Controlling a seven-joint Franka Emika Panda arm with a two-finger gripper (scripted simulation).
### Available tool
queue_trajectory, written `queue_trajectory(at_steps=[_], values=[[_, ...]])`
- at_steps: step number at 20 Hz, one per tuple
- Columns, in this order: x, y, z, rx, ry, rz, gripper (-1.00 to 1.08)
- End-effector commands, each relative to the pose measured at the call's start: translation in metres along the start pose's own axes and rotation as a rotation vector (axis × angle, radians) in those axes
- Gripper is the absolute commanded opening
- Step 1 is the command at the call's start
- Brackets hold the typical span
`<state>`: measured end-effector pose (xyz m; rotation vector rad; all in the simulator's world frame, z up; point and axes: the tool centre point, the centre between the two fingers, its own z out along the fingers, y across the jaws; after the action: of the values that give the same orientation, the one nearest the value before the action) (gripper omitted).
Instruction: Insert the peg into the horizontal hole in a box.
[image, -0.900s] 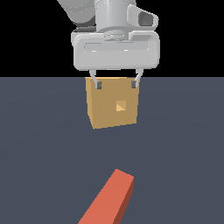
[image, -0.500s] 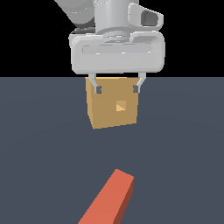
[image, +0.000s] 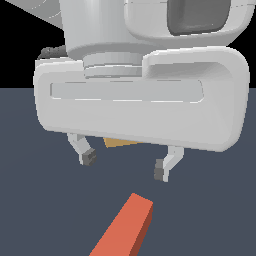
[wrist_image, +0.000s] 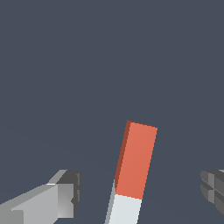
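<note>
Both fingers (image: 89, 157) of the gripper (image: 125, 165) spread wide and empty as it has swung away from the box (image: 120, 143) (now mostly hidden behind it) toward the peg (image: 125, 227) lying below, ready for grasping.

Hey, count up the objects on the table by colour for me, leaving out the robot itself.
Red-orange with a pale end: 1, the peg
Tan: 1, the box, mostly hidden behind the gripper
Total: 2
</note>
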<state>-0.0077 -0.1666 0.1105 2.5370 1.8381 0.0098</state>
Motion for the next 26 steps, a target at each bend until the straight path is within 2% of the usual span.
queue_trajectory(at_steps=[1, 5, 9, 17, 26], values=[[-0.041, 0.000, 0.015, 0.003, -0.002, 0.078, 1.00], [-0.084, -0.004, 0.032, 0.007, -0.003, 0.163, 1.00], [-0.107, -0.008, 0.041, 0.010, -0.002, 0.207, 1.00], [-0.110, -0.009, 0.048, 0.011, -0.003, 0.212, 1.00], [-0.111, -0.011, 0.089, 0.011, -0.001, 0.215, 1.00]])
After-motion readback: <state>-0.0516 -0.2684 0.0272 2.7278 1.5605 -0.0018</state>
